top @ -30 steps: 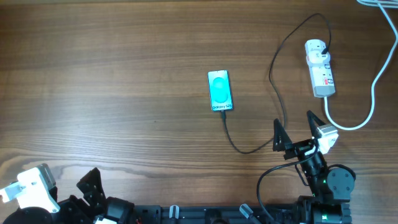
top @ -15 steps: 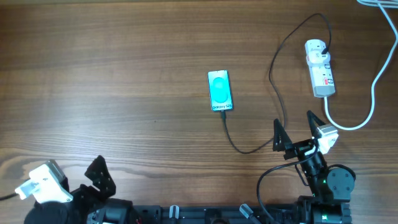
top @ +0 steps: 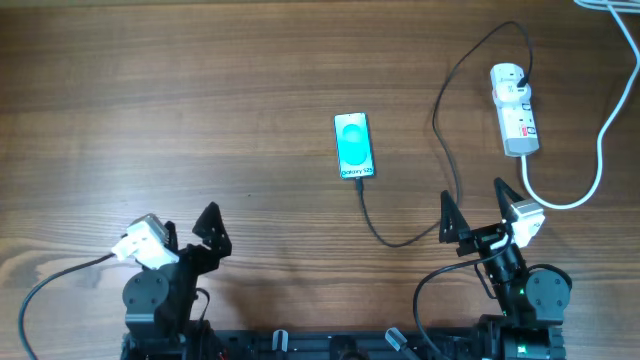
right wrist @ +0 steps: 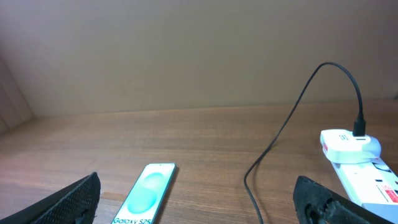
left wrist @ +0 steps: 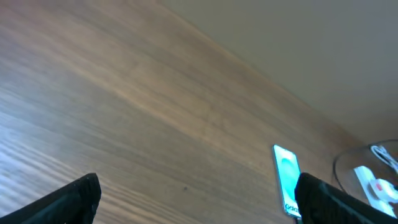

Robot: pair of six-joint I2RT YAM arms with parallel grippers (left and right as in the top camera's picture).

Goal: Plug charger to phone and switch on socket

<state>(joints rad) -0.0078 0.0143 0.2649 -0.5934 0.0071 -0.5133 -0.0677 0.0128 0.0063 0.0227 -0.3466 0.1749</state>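
The phone (top: 354, 146) lies face up mid-table, turquoise screen lit. The black charger (top: 436, 115) runs from the socket's far end, loops left and down, and its free end reaches the phone's lower edge; I cannot tell if it is seated. The white socket (top: 514, 110) lies at the far right. My left gripper (top: 186, 232) is open and empty at the near left edge. My right gripper (top: 475, 205) is open and empty at the near right, over the cable's loop. The right wrist view shows the phone (right wrist: 146, 193), charger (right wrist: 247, 182) and socket (right wrist: 357, 155) ahead of open jaws.
A thick white lead (top: 600, 150) curls from the socket's near end round to the table's right edge. In the left wrist view the phone (left wrist: 286, 180) and the blurred socket (left wrist: 372, 182) lie ahead to the right, beyond bare wood.
My left arm has swung in from the bottom left corner, rightward and up the table, still open. The right arm, phone, cable and socket have not moved.
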